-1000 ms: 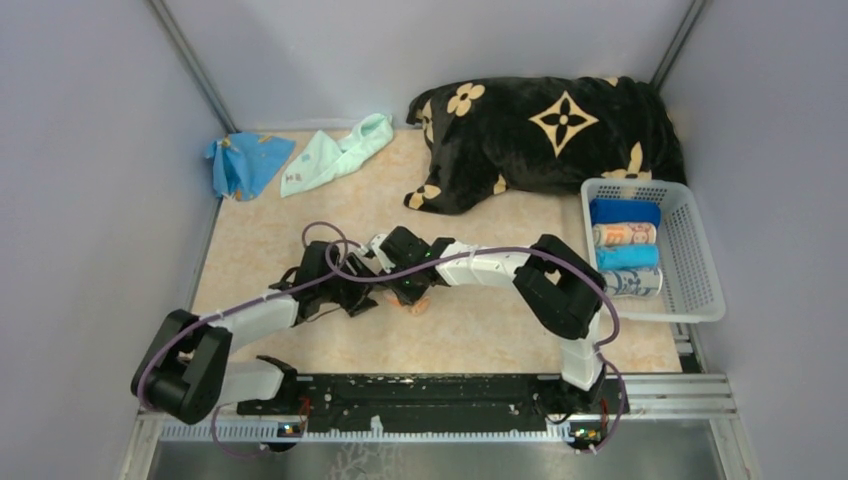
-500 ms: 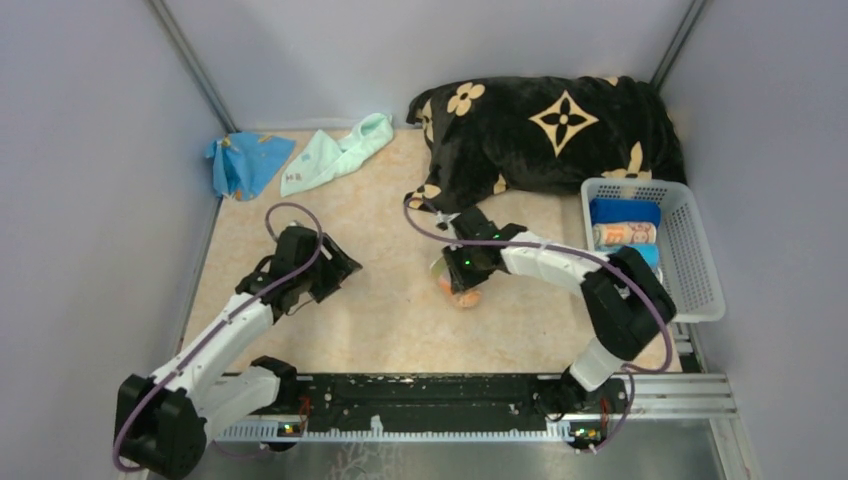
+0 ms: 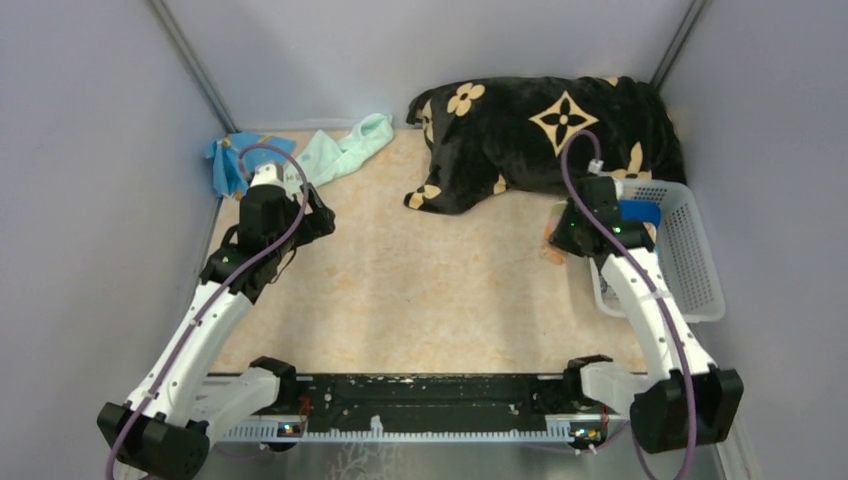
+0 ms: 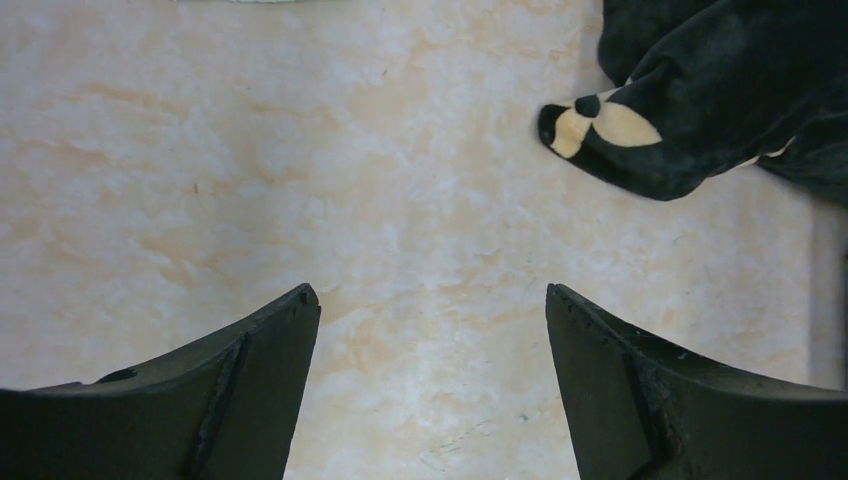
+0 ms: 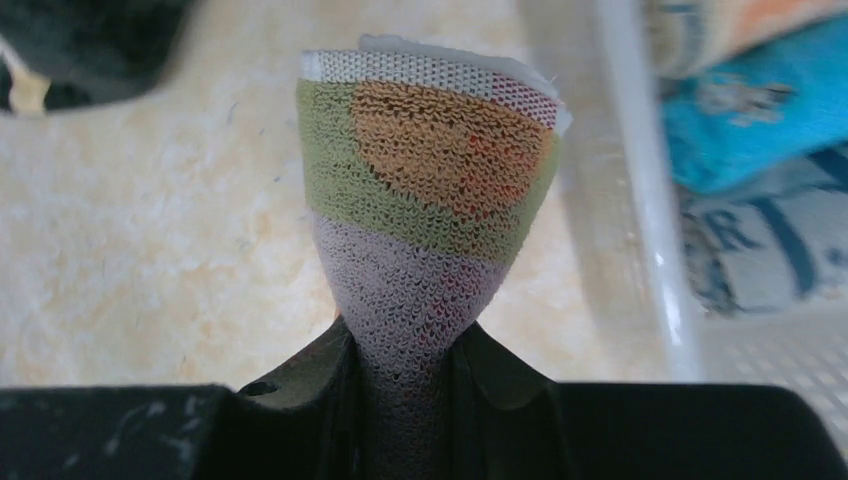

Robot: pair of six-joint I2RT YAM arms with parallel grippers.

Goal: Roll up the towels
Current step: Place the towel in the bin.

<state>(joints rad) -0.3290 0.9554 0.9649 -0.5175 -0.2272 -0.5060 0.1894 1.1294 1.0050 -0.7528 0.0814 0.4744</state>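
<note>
From my seat, the biggest thing on the marbled beige table (image 3: 420,300) is the plush black blanket (image 3: 540,140) with beige flower motifs, heaped against the far wall toward the right. One flower-marked corner of it shows in the left wrist view. Just in front of the blanket's right end sits the white plastic basket (image 3: 700,290), against the right wall.

My right gripper (image 5: 405,345) is clamped tight on a rolled towel (image 5: 430,190) banded in orange, olive green and pale lilac. The roll stands out past the fingertips and is pinched narrow where they bite it. It hangs over the table just beside the basket's left wall, outside the basket. Through that wrist camera I can see rolled towels in the basket (image 5: 760,110) lying side by side: a turquoise one, a grey-blue printed one and a sliver of an orange one.

My left gripper (image 4: 430,295) is spread wide with nothing in it — only bare table shows between the fingers. That arm reaches toward the far left corner, where two loose towels lie crumpled. The mint green towel (image 3: 345,155) is near the back wall, and the blue towel (image 3: 222,165) lies just left of it, partly behind the arm's cable.
</note>
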